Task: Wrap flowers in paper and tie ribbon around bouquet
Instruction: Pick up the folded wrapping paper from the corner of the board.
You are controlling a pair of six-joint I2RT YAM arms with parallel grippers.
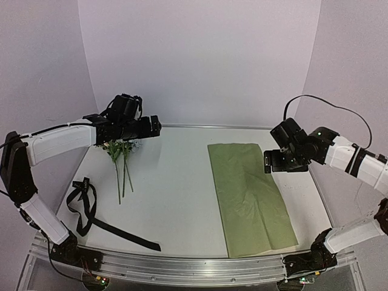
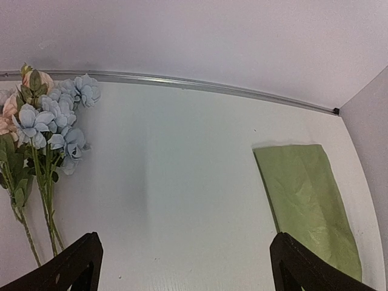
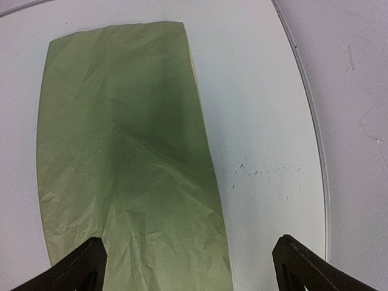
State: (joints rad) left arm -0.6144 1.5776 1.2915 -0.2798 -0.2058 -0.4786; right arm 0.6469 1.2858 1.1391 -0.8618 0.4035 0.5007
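green paper — under raised right hand | flowers — beside raised left hand

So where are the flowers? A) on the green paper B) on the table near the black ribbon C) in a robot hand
B: the flowers lie on the table near the ribbon, far from the paper.

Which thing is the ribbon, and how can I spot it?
On the white table, look at the near left corner. Left of the flowers' green stems lies the ribbon, looped with a tail trailing right. It is the only flat black strip there.
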